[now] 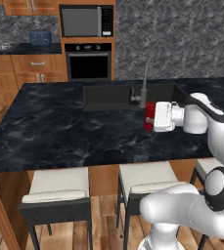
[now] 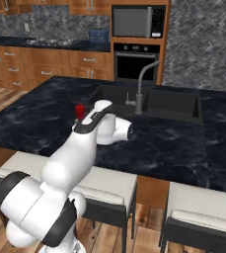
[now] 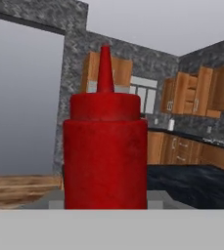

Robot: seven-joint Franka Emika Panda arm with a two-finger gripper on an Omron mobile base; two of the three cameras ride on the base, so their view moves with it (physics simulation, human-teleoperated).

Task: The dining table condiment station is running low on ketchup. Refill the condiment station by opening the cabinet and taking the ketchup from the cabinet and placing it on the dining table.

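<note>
Ketchup (image 1: pixel 148 116) sits clamped in the hand (image 1: pixel 155 117), the jaws narrowed on the red bottle's body; in the hand view the bottle stands upright and close, its pointed nozzle up. The hand reaches in sideways from the arm, holding the bottle low over the dark marble desk (image 1: pixel 59 132), just in front of the sink (image 1: pixel 108 97) and near the faucet (image 1: pixel 144 83), toward the desk's right half in the left base view. Whether the bottle's base touches the marble I cannot tell. By my reading the fetching is done and the placing step is in hand. The next move calls for settling the bottle squarely on the desk, opening the jaws, and backing the hand away level so the bottle is not tipped.
</note>
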